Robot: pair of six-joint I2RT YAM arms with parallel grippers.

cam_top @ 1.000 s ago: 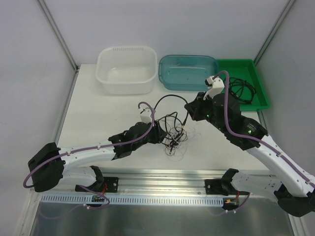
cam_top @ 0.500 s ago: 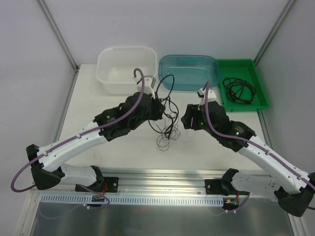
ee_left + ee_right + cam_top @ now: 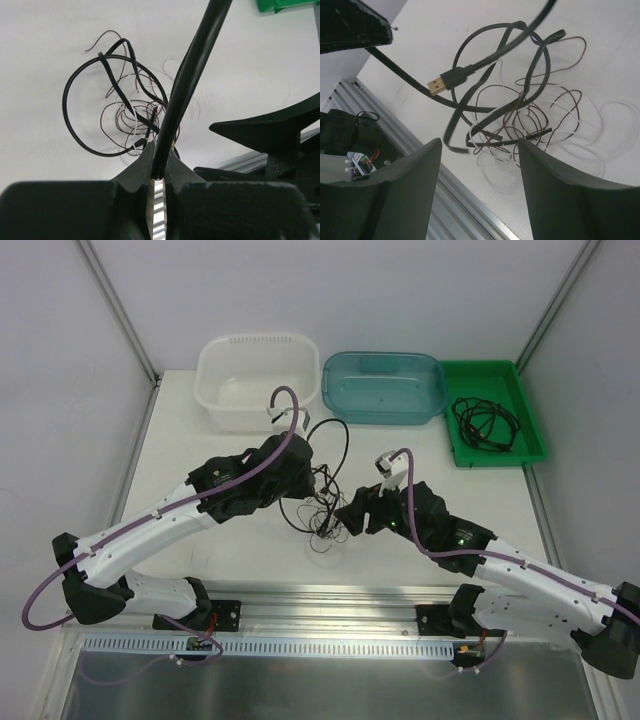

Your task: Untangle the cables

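Note:
The cables (image 3: 322, 512) lie as a tangle on the white table between my two grippers: a thick black cord, thin brown wires and a thin white one. My left gripper (image 3: 318, 478) is shut on the thick black cable (image 3: 187, 75), which rises from the jaws and loops over the tangle (image 3: 132, 117). My right gripper (image 3: 347, 514) is open just right of the tangle. In the right wrist view, the right gripper (image 3: 480, 146) has the wiry knot (image 3: 517, 122) beyond its spread fingers. A black cord with a gold USB plug (image 3: 445, 81) hangs above it.
A white tub (image 3: 257, 412), a blue tub (image 3: 383, 405) and a green tray (image 3: 530, 435) stand along the far edge. The tray holds a coiled black cable (image 3: 485, 423). An aluminium rail (image 3: 330, 592) runs along the near edge.
The left gripper closed on the black cable and lifted it toward the back. The right gripper opened, letting go, and swung down-left from near the blue tub to the tangle.

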